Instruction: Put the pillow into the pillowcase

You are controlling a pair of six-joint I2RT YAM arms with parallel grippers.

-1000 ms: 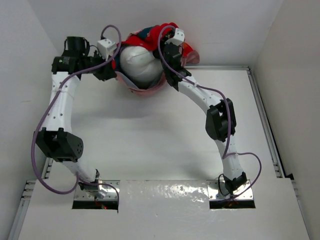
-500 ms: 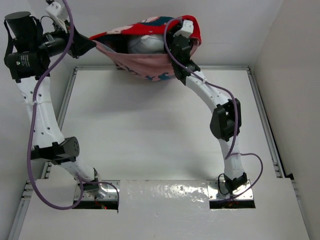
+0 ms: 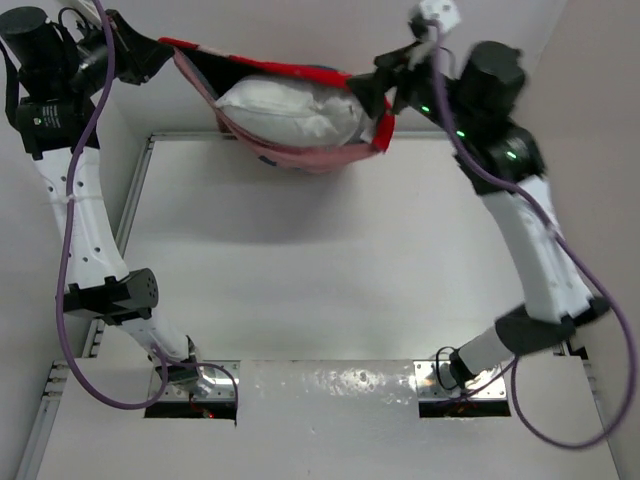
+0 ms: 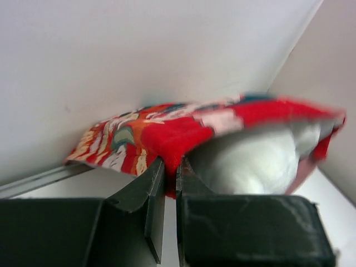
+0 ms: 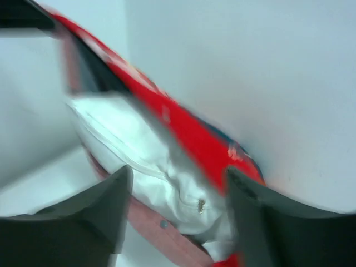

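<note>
We count one pillow [image 3: 290,108] slung inside one pillowcase [image 3: 300,158], left gripper [image 4: 169,172] pinched tight on its red edge, right gripper [image 5: 178,173] spread wide.

A robot lab bench: white table [image 3: 300,300] boxed in by plain white walls [image 3: 270,25]
</note>
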